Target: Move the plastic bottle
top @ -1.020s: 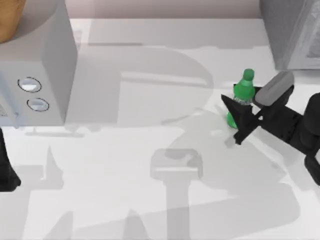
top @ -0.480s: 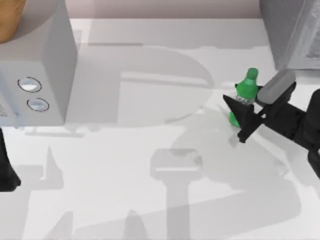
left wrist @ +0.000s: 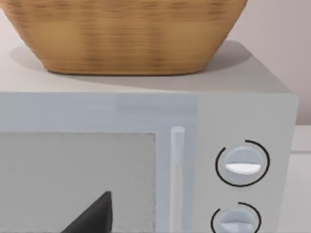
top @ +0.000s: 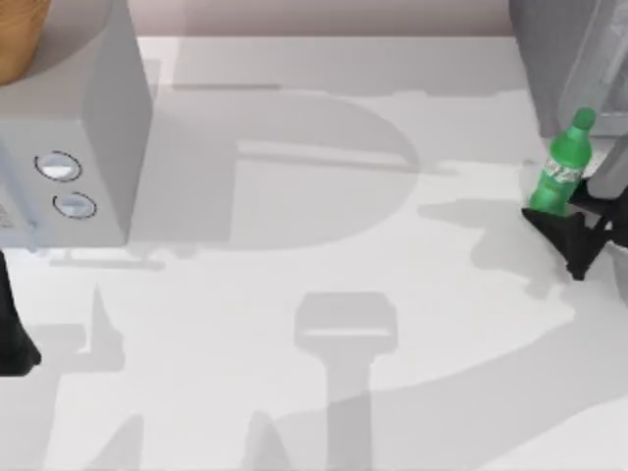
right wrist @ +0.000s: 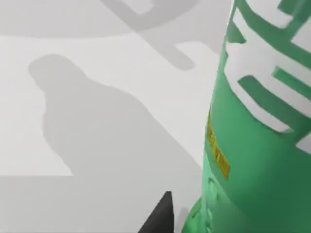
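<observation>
Where the table [top: 294,245] is viewed from above, the plastic bottle [top: 559,167] is held clamped by the right gripper [top: 569,221] near the right edge, open tabletop stretching leftward. From the right wrist, the bottle's label band [right wrist: 272,63] is seen close. At the left edge, the left arm [top: 12,334] is parked facing the microwave [left wrist: 146,160].

The plastic bottle [top: 559,172] looks like smooth, translucent green plastic with a slight gloss, and a printed white-and-green label band [right wrist: 272,63] wraps its middle. The right hand [top: 577,228] holding it is matt black, as of hard plastic. The counter [top: 294,392] is a smooth, matt white, the microwave [left wrist: 146,160] has a smooth pale grey casing with shiny silvery knobs [left wrist: 242,164], and the basket [left wrist: 126,34] on top looks woven, straw-coloured and rough.
</observation>
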### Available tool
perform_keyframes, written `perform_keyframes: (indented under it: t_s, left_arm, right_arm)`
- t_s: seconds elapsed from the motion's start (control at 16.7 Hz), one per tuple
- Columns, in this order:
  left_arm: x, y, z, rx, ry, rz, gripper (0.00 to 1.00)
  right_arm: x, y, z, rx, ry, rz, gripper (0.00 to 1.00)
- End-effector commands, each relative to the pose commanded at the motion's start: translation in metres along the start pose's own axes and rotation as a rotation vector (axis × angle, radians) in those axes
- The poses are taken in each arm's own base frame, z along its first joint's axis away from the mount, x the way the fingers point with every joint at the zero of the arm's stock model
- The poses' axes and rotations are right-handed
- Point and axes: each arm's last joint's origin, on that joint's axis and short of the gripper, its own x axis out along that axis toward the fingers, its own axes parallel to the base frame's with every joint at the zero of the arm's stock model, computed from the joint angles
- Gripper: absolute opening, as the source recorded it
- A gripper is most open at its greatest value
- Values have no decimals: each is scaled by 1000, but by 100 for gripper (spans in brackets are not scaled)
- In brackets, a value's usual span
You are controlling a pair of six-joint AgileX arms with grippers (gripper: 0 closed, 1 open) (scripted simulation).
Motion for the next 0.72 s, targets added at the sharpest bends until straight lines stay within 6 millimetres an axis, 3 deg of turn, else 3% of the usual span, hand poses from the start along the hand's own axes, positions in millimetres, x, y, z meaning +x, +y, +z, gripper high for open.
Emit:
perform_keyframes:
  t_s: [0.36,0.72]
  left_arm:
    - [0,0,0,0,0,0,100]
    - [0,0,0,0,0,0,100]
  right_arm:
    - [-94,-56,-33,114,-9,74,0]
    - [-195,-80,-28,114,-197,-10,0]
